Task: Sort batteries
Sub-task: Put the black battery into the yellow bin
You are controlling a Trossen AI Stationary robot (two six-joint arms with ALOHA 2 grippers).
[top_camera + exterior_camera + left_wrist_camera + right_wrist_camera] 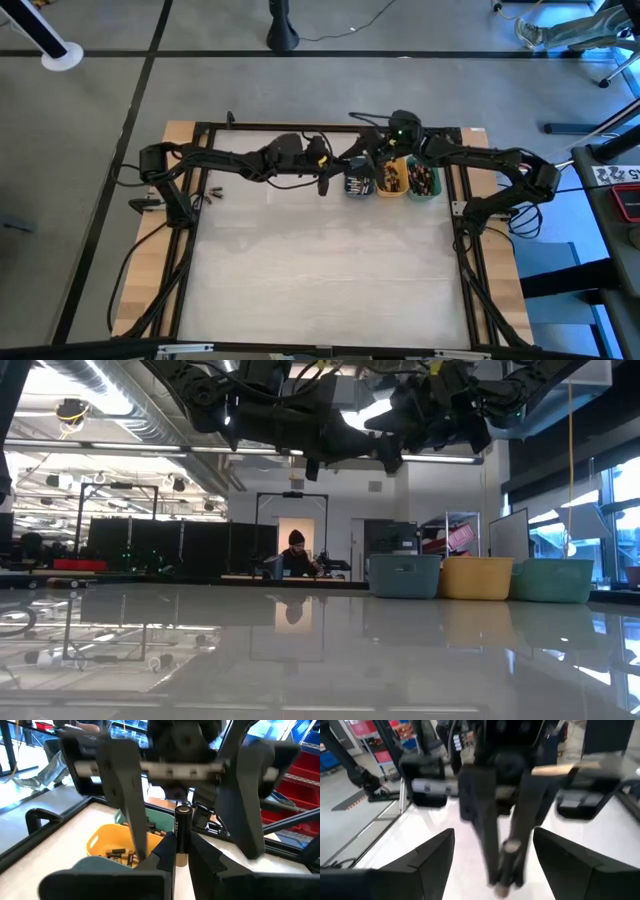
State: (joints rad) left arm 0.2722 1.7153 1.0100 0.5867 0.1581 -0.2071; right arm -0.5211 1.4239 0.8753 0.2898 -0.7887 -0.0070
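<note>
Battery [181, 834] upright, pinched in L gripper [176, 857] fingertips, facing wide-open R gripper [495, 865].

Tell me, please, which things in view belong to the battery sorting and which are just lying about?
Belonging to the job:
- battery pinched upright in the left gripper
- batteries in the orange tray
- slate-blue tray
- green tray
- open right gripper, facing the left one
- loose batteries on the table near the left arm's base

Lying about:
- nothing on the table
</note>
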